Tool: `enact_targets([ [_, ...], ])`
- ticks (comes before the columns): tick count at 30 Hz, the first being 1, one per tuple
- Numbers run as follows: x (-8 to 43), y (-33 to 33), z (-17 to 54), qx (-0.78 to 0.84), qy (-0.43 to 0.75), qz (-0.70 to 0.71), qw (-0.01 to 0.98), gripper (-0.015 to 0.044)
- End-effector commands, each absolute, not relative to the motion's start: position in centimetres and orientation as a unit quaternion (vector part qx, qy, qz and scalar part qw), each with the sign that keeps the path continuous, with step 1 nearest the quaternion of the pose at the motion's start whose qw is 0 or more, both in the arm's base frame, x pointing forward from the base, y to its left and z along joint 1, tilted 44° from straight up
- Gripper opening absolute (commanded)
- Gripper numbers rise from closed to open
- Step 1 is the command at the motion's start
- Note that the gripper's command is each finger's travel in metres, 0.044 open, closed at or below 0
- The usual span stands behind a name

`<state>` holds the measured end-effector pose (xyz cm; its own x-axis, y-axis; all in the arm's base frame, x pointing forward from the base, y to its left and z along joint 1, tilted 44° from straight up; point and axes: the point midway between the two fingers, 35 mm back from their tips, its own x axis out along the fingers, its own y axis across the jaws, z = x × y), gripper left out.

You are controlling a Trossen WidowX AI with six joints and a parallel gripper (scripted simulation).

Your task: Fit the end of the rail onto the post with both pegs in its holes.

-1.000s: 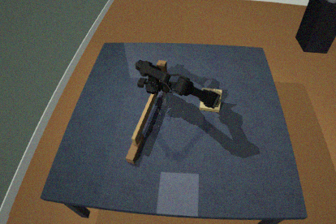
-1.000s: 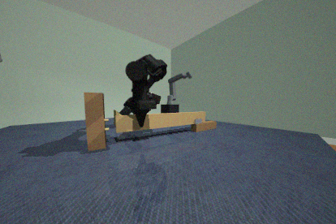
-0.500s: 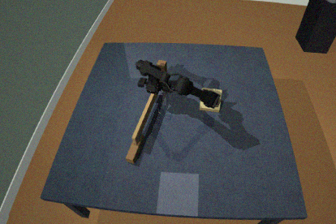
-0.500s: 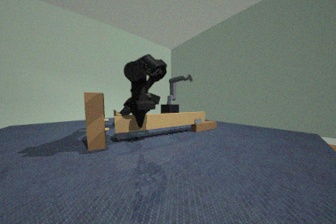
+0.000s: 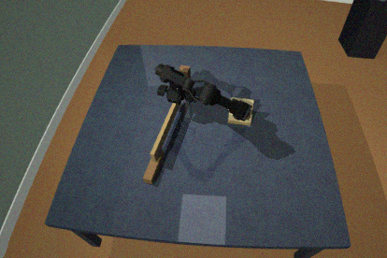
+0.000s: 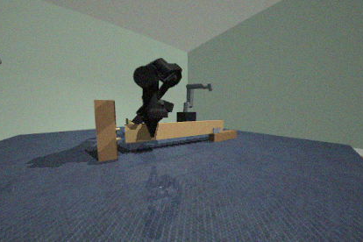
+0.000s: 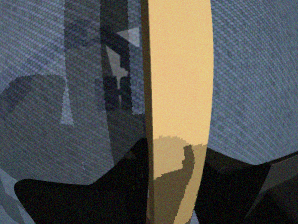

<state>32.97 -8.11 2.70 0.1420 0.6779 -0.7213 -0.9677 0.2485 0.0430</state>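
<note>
Long wooden rail (image 6: 188,130) — level, near upright post (image 6: 105,130)

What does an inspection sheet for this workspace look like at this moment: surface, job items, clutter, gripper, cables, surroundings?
Surface: blue table top with a paler rectangular patch near its front edge.
Rail: long wooden rail lifted off the table, near end close to the post, a small gap visible in the exterior view; not seated.
Post: short upright wooden post; pegs too small to make out.
Footboard block: low block at the rail's far end; bracket contact cannot be judged.
Clutter: nothing seen.
Gripper: gripper shut on the rail near its post end.
Cables: nothing seen.
Surroundings: green walls, brown floor, dark box off the table, arm's base on a tan plate.
</note>
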Motion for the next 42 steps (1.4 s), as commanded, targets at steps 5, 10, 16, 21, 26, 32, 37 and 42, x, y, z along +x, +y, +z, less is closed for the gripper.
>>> enact_targets([
  [5, 32.92, -8.5, 2.67, -0.227, 0.321, 0.569, 0.722, 0.0],
  [10, 32.89, -8.64, 2.59, -0.227, 0.321, 0.569, 0.722, 0.0],
  [16, 32.87, -8.77, 2.46, -0.227, 0.321, 0.569, 0.722, 0.0],
  [21, 32.85, -8.85, 2.33, -0.227, 0.321, 0.569, 0.722, 0.0],
  [26, 32.84, -8.92, 2.19, -0.227, 0.321, 0.569, 0.722, 0.0],
  [32, 32.82, -9.01, 2.02, -0.227, 0.321, 0.569, 0.722, 0.0],
  [37, 32.8, -9.11, 1.91, -0.227, 0.321, 0.569, 0.722, 0.0],
  [42, 32.77, -9.23, 1.82, -0.227, 0.321, 0.569, 0.722, 0.0],
])
